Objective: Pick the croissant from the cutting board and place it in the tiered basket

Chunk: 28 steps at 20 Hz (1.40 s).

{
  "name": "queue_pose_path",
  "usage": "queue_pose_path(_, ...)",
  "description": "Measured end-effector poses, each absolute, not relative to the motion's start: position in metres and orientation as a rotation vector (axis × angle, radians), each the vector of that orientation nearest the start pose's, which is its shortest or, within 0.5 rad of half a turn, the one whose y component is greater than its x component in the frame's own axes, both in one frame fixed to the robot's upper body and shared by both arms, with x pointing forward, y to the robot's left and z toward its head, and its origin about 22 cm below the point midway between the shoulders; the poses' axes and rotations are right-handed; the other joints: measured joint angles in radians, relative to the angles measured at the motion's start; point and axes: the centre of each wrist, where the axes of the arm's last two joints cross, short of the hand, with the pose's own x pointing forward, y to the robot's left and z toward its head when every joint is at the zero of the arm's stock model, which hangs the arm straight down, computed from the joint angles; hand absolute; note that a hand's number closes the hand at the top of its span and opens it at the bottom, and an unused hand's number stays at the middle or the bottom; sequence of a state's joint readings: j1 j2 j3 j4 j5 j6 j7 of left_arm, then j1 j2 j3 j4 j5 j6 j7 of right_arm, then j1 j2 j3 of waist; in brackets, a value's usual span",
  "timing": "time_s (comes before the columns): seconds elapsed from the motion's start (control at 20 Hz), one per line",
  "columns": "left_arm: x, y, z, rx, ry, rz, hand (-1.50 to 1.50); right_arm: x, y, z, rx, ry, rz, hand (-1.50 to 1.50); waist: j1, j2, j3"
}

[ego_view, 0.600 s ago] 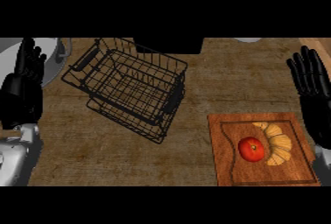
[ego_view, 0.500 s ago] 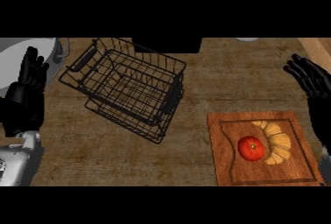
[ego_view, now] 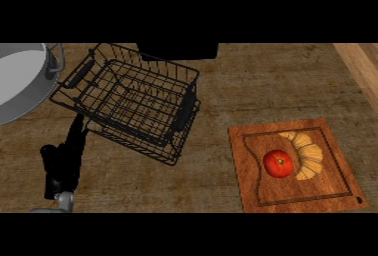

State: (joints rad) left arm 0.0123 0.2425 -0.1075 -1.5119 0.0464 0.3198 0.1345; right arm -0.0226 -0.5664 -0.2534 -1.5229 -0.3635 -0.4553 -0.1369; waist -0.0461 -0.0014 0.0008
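Left hand [ego_view: 63, 160], seen edge-on, possibly straight-fingered, held nothing we could see; right hand was out of view; croissant [ego_view: 306, 156] lay untouched on the cutting board [ego_view: 249, 170], so the tiered basket [ego_view: 133, 100] awaited it.

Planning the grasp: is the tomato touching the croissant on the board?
Not touching, as far as the head view shows: the tomato sits in the croissant's inner curve with a narrow strip of board visible between them.

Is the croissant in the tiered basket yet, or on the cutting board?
On the cutting board: the croissant lies curved beside the tomato; nothing shows in the tiered basket.
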Motion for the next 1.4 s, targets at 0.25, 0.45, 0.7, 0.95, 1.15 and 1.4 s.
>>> queue_pose_path(0.25, 0.225, 0.251, -0.026, 0.288, -1.389, 0.007, 0.0, 0.2, -0.417, 0.08, -0.75, -1.753, -0.468, -1.5, 0.018, -0.006, 0.003)
queue_pose_path(0.45, 0.224, 0.251, -0.03, 0.289, -1.404, -0.007, 0.0, 0.176, -0.415, 0.094, -0.727, -1.634, -0.307, -1.5, 0.017, -0.008, 0.002)
queue_pose_path(0.7, 0.222, 0.251, -0.029, 0.279, -1.413, -0.023, 0.0, 0.164, -0.409, 0.121, -0.719, -1.422, -0.001, -1.5, 0.027, -0.006, 0.0)
queue_pose_path(0.95, 0.216, 0.246, -0.035, 0.265, -1.398, -0.028, 0.0, 0.163, -0.39, 0.147, -0.811, -1.218, 0.26, -1.5, 0.04, -0.003, -0.002)
queue_pose_path(1.15, 0.215, 0.244, -0.038, 0.256, -1.372, -0.032, 0.0, 0.167, -0.363, 0.166, -0.909, -1.097, 0.35, -1.5, 0.051, 0.001, -0.003)
queue_pose_path(1.4, 0.217, 0.247, -0.04, 0.24, -1.374, -0.041, 0.0, 0.17, -0.329, 0.172, -0.991, -1.011, 0.376, -1.5, 0.059, 0.001, 0.0)
